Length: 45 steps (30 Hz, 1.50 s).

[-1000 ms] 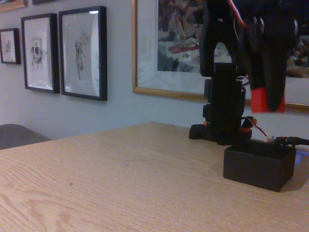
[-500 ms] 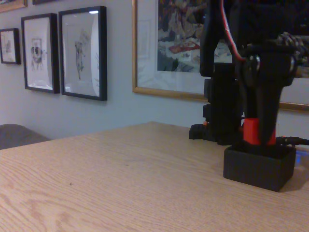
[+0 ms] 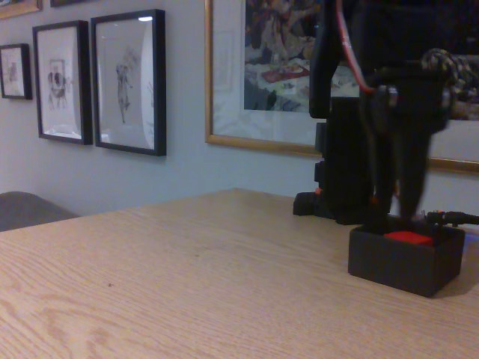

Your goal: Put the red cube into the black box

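Task progress is looking nearly complete in the fixed view. The red cube (image 3: 408, 238) is sitting inside the black box (image 3: 403, 262) at the lower right of the frame, only its top face and a sliver of side showing above the near wall. The gripper (image 3: 397, 217) is hanging directly over the box, its two dark fingers reaching down to either side of the cube with a visible gap between them, so it is appearing parted and no longer clamping the cube, though blur is making contact hard to judge. What is remaining, by this reading, is lifting the arm clear of the box on the table (image 3: 187, 284).
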Available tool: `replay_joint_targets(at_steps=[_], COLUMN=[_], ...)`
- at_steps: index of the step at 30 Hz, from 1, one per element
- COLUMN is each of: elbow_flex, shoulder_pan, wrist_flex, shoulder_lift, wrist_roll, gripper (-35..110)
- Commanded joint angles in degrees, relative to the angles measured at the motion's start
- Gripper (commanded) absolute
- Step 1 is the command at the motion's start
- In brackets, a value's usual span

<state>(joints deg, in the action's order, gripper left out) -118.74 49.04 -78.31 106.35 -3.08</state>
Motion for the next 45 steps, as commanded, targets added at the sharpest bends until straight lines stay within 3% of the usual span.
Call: replay_joint_targets(at_steps=[1,7,13,22,45], elbow_flex=[2.02,-6.15,-24.87,-43.07,-45.26], shoulder_pan=[-8.53,-31.73,-44.38,-42.01,-43.33], wrist_flex=[-0.09,5.45,12.92,12.92,15.03], shoulder_lift=[6.68,21.62,41.84,67.24,66.01], wrist_roll=[2.2,6.15,8.17,5.8,6.68], gripper=[17,7,2,-4,-4])
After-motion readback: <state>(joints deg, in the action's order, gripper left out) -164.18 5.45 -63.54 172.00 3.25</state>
